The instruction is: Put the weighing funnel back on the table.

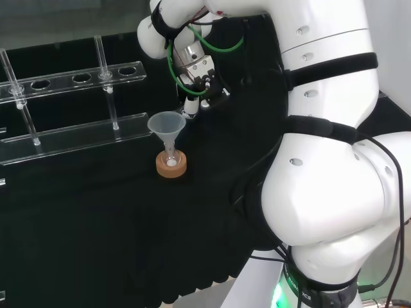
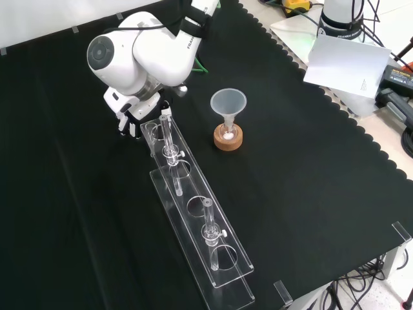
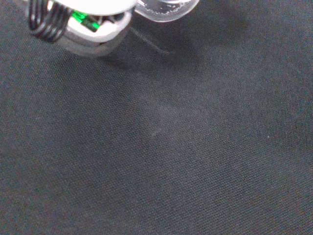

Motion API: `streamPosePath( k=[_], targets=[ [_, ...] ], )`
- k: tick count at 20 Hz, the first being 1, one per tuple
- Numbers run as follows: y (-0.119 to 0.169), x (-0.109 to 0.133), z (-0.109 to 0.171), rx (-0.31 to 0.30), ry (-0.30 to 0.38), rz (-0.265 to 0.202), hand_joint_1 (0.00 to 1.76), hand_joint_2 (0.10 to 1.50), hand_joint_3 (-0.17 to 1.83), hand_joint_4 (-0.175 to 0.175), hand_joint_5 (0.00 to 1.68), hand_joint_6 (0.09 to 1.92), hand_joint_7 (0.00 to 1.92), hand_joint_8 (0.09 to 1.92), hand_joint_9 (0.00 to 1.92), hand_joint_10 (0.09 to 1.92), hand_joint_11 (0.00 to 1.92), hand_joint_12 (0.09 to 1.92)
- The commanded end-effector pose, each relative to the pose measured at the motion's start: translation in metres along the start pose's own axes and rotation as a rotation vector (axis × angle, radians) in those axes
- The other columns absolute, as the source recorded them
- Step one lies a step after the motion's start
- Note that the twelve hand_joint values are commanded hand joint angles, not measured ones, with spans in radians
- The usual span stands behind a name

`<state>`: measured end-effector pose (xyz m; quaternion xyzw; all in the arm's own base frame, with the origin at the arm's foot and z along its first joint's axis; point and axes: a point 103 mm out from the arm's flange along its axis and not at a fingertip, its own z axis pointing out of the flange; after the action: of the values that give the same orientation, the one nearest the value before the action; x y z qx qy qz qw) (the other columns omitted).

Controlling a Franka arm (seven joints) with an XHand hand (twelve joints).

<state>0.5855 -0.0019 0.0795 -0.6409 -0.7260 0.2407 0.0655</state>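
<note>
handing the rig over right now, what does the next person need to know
The hand is low over the cloth, beside the tube rack end in the front view; its grip can't be told.
The weighing funnel is probably the clear piece by the hand in the wrist view; contact with the cloth is unclear.
The funnel stands upright over its cork ring.
Left: confirm it lies down, let go, lift away.

Matt woven cloth (image 3: 156, 147) — clear glossy plastic rack (image 1: 77, 136)
</note>
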Motion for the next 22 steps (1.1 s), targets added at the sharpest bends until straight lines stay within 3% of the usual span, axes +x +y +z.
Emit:
streamPosePath(
  k=[1,6,8,10,11,13,17,22],
  targets=[
    [0.001,0.000,0.001,0.003,0.004,0.001,1.10,0.71,0.65,0.175,1.16,0.85,0.50,0.68,0.84,0.40,0.74,1.08],
    [0.002,0.001,0.001,0.015,0.012,0.005,1.08,0.77,0.55,0.175,1.14,0.86,0.48,0.70,0.84,0.41,0.74,1.08],
    [0.002,0.001,0.002,0.016,0.027,0.005,1.06,0.89,0.37,0.170,1.07,0.92,0.43,0.71,0.81,0.43,0.73,1.09],
    [0.003,0.002,0.002,0.024,0.034,0.003,1.00,0.90,0.27,0.054,0.77,0.86,0.31,0.71,0.73,0.45,0.68,1.10],
    [0.004,0.005,0.003,0.021,0.035,0.000,0.96,0.86,0.32,0.015,0.59,0.73,0.23,0.70,0.64,0.49,0.62,1.13],
    [0.004,0.010,0.006,0.012,0.030,-0.001,0.91,0.76,0.47,-0.020,0.37,0.46,0.11,0.69,0.48,0.59,0.50,1.21],
    [0.002,0.012,0.010,-0.005,0.046,-0.005,0.85,0.67,0.59,-0.032,0.23,0.14,0.01,0.56,0.27,0.69,0.31,1.31],
    [-0.020,0.011,0.003,-0.074,0.062,0.007,0.82,0.65,0.58,-0.034,0.20,0.09,0.00,0.44,0.20,0.71,0.24,1.33]
  ],
)
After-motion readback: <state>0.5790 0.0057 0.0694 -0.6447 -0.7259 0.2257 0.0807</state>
